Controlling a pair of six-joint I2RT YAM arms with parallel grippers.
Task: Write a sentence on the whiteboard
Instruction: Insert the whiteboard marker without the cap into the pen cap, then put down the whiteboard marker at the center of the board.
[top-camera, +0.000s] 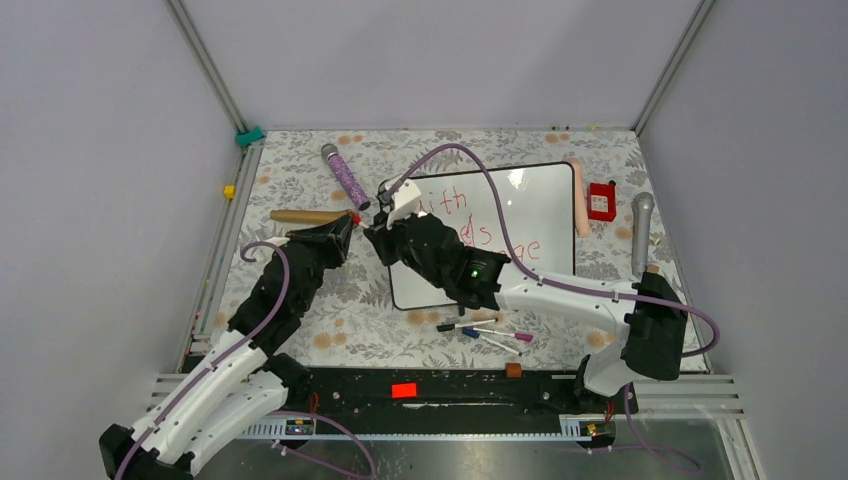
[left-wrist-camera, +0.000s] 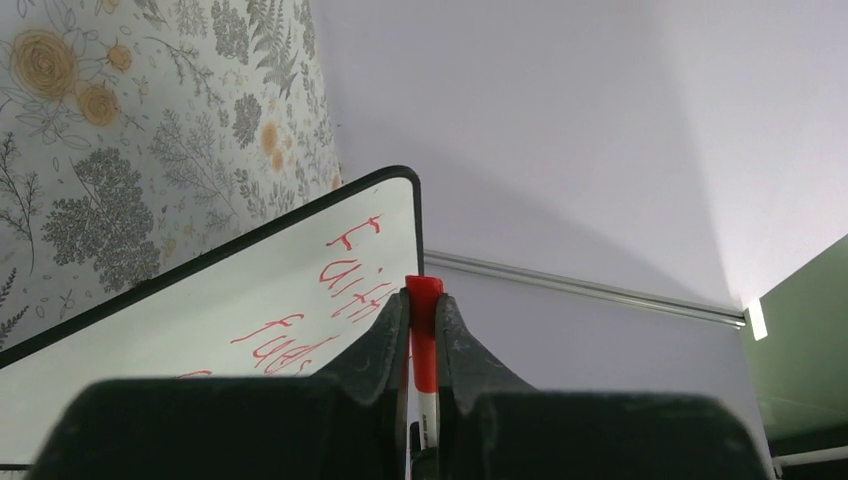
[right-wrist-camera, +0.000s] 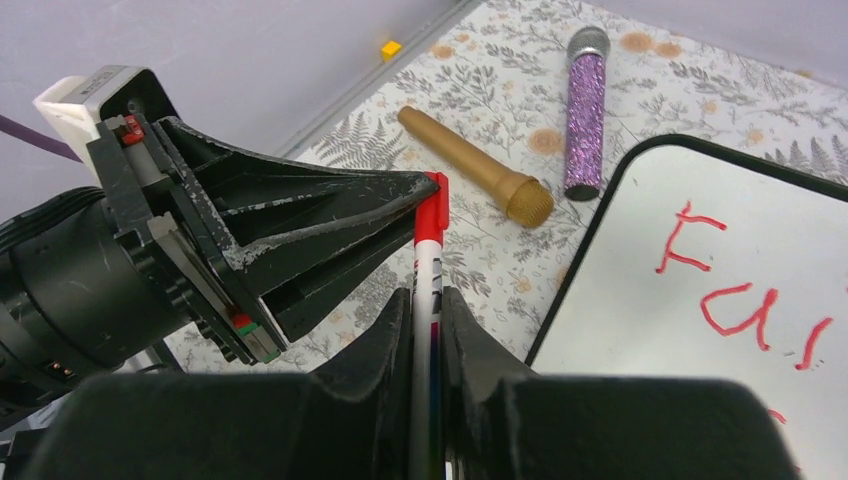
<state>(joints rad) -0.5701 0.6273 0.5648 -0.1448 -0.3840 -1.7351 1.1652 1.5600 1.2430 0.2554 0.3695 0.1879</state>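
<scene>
Beside the whiteboard (top-camera: 545, 200), opposed fingers (right-wrist-camera: 380, 370) around marker (right-wrist-camera: 428, 262).

The right gripper (right-wrist-camera: 427, 296) pinches the barrel of a white marker (right-wrist-camera: 427, 275), whose red cap (right-wrist-camera: 432, 214) sits between the tips of the left gripper (right-wrist-camera: 433, 186). Beyond them, a gold microphone (right-wrist-camera: 468, 164) and a purple glitter microphone (right-wrist-camera: 583, 115) lie near the corner of the whiteboard (right-wrist-camera: 640, 310), which bears red lettering (right-wrist-camera: 738, 302).

White arms (top-camera: 215, 385), purple cables (top-camera: 452, 147), black claws (top-camera: 348, 225)
</scene>
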